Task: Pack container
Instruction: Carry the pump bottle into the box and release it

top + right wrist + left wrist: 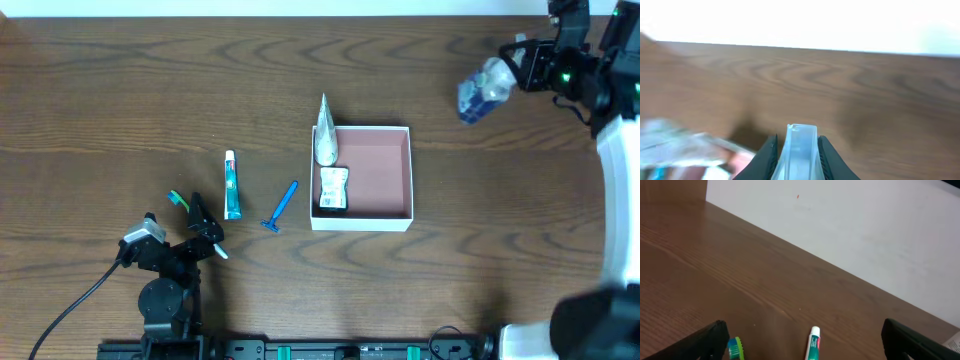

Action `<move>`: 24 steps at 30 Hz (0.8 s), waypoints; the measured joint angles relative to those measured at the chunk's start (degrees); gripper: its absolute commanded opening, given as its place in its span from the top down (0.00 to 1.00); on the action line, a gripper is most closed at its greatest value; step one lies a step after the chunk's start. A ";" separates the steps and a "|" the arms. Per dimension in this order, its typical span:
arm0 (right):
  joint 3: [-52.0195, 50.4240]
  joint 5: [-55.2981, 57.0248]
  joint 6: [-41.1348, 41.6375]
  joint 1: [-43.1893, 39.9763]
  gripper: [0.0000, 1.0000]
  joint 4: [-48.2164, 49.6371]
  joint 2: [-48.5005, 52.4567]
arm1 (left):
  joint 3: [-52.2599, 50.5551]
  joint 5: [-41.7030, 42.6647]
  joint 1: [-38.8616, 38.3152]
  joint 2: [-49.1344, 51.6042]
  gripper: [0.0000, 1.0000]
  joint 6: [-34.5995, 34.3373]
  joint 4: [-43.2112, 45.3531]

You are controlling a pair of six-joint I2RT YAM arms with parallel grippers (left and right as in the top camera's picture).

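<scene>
Mid-worktop (120, 90): container (385, 165), w/ silvery tube (325, 135) propped at its left wall, tip poking past the far-left corner, & small packet (333, 188) inside by the same wall. R claw (796, 150) at far right, clenched on clear plastic pouch (483, 88), well apart from container. L claw (205, 228) near left, fingers spread wide, gripping nothing, w/ green toothbrush (735, 347) just beside it; toothpaste (232, 185) & blue razor (281, 206) lie btwn it & container.

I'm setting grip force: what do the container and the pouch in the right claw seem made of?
Container: probably cardboard, matte; thin white walls, flat pinkish-brown inside. Pouch in the right claw: likely soft clear plastic, glossy-looking; translucent, bluish, crumpled outline.
</scene>
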 measured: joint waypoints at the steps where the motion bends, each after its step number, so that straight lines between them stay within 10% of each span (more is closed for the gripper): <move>1: 0.00 -0.90 0.22 1.01 0.91 -0.92 -1.77 | 0.00 0.00 0.00 0.00 0.02 0.00 0.00; 24: -4.28 15.37 3.48 32.52 0.88 -5.35 -4.76 | 0.00 0.00 0.00 0.00 0.02 0.00 0.00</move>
